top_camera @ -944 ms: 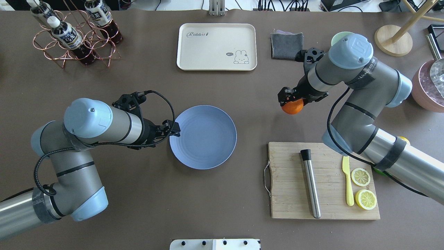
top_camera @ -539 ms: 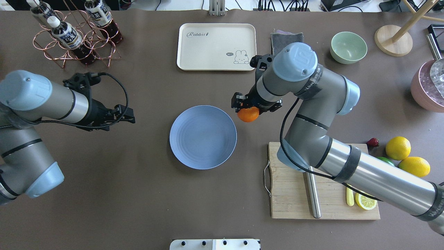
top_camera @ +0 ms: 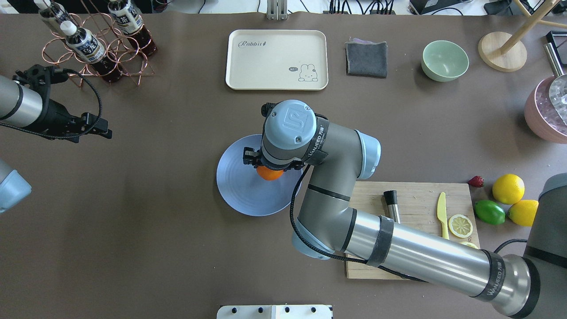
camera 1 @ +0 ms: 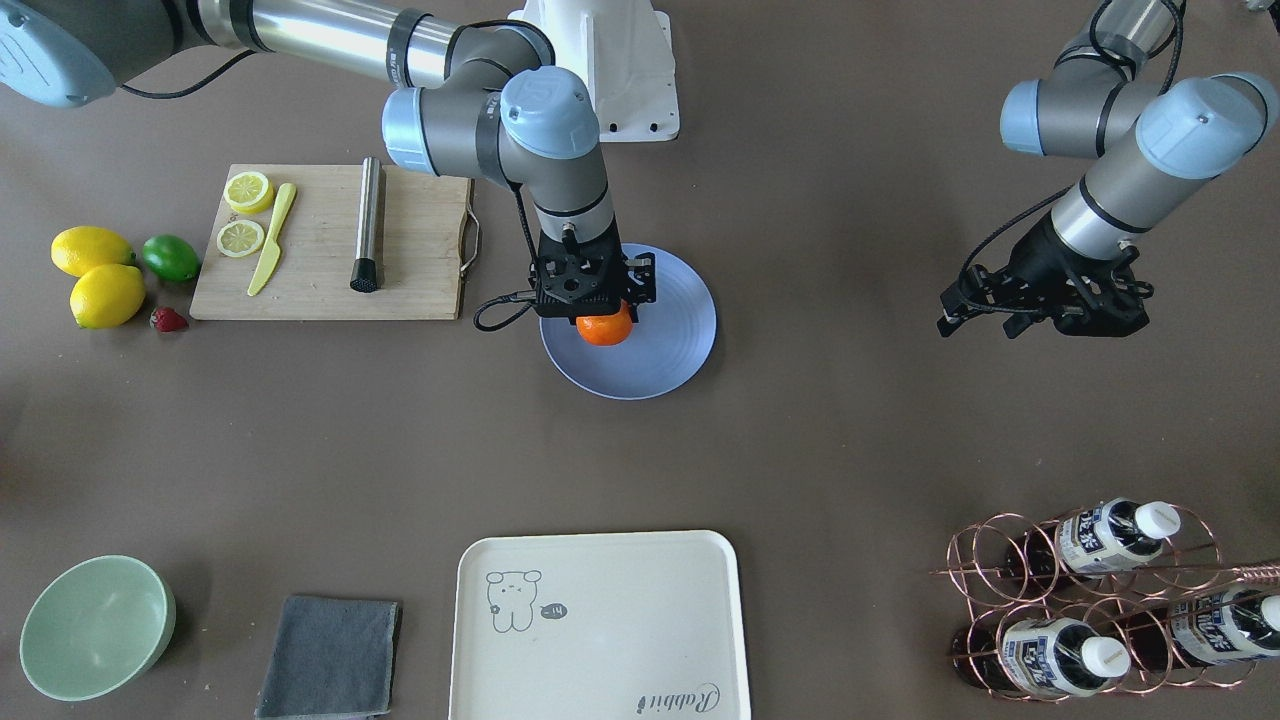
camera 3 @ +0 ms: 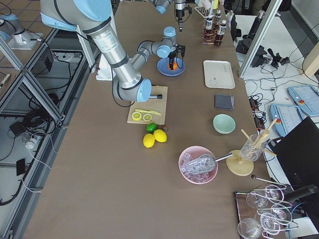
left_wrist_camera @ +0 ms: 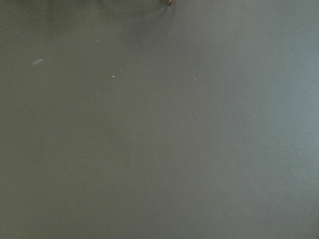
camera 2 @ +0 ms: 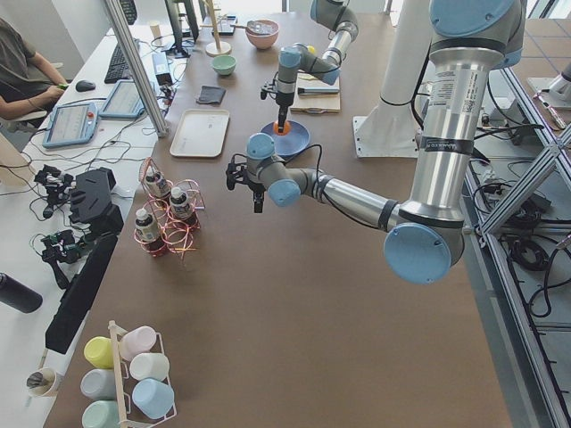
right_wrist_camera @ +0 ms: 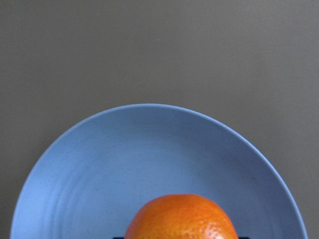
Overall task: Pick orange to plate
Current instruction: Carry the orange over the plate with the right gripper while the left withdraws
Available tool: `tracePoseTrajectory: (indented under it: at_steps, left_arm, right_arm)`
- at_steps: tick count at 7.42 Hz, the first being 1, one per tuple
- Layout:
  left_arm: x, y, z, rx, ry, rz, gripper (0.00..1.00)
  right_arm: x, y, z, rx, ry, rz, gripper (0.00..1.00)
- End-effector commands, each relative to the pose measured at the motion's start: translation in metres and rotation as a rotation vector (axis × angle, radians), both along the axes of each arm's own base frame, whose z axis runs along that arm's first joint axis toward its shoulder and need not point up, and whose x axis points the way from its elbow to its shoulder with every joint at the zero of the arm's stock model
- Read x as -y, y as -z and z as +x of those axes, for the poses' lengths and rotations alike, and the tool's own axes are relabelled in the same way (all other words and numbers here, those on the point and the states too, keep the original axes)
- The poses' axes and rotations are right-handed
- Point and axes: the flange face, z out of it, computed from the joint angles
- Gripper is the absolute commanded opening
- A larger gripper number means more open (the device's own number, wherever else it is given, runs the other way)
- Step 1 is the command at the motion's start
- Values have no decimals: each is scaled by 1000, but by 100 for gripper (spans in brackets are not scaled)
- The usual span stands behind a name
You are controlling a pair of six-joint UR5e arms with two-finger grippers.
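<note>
The orange (top_camera: pixel 270 174) hangs just over the periwinkle-blue plate (top_camera: pixel 237 186), right of its middle, with my right gripper (camera 1: pixel 604 322) shut on it from above. In the right wrist view the orange (right_wrist_camera: pixel 182 219) fills the bottom edge with the plate (right_wrist_camera: pixel 124 159) spread out below it. From the front the orange (camera 1: pixel 604 329) sits over the plate's (camera 1: pixel 675 330) left half. I cannot tell whether it touches the plate. Far off at the table's side, my left gripper (top_camera: pixel 102 128) stands open and holds nothing.
A cutting board (top_camera: pixel 416 199) with a steel muddler, yellow knife and lemon slices lies under my right forearm. Two lemons (top_camera: pixel 508 188), a lime (top_camera: pixel 489 212) and a strawberry sit beside it. Cream tray (top_camera: pixel 277 60), grey cloth, green bowl (top_camera: pixel 444 60) and bottle rack (top_camera: pixel 95 44) line the far side.
My right arm has carried the orange leftward from beside the plate's rim to over the plate. My left arm has drawn further back to the left, away from the plate.
</note>
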Motion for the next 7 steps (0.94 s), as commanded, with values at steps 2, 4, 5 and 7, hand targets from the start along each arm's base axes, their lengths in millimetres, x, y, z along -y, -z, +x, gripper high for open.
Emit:
tracePoseTrajectory:
  at_steps: [2,4,5,7]
  left_arm:
    - [4,0,-1,1,-7,14,97]
    - [5,1,-4,-7,-11,9,97]
    - [10,4,-17,-28,-11,-8,97]
    - [30,-16,-68,21,-9,39,97]
  right_arm:
    - [-1,-5,-11,-17,6,-3,100]
    - [2,4,-7,0,5,2,100]
    - [21,7,17,17,-6,-10,100]
    - [84,-53,163,67,54,-18,100]
